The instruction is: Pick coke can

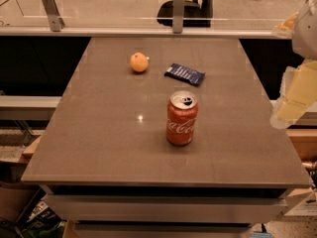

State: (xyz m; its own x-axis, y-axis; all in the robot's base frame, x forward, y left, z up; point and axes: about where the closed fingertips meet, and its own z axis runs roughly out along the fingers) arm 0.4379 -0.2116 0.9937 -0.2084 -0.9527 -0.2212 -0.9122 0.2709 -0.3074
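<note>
The coke can (182, 118) is red with white script and a silver top. It stands upright on the grey-brown table (99, 133), a little right of the middle. My gripper (296, 95) is at the right edge of the view, raised beyond the table's right side, well to the right of the can and apart from it. It holds nothing that I can see.
A small orange fruit (139, 62) lies at the back left of the can. A flat dark blue snack wrapper (184, 74) lies just behind the can. A glass railing with metal posts (179, 9) and an office chair (193, 6) stand beyond the table's far edge.
</note>
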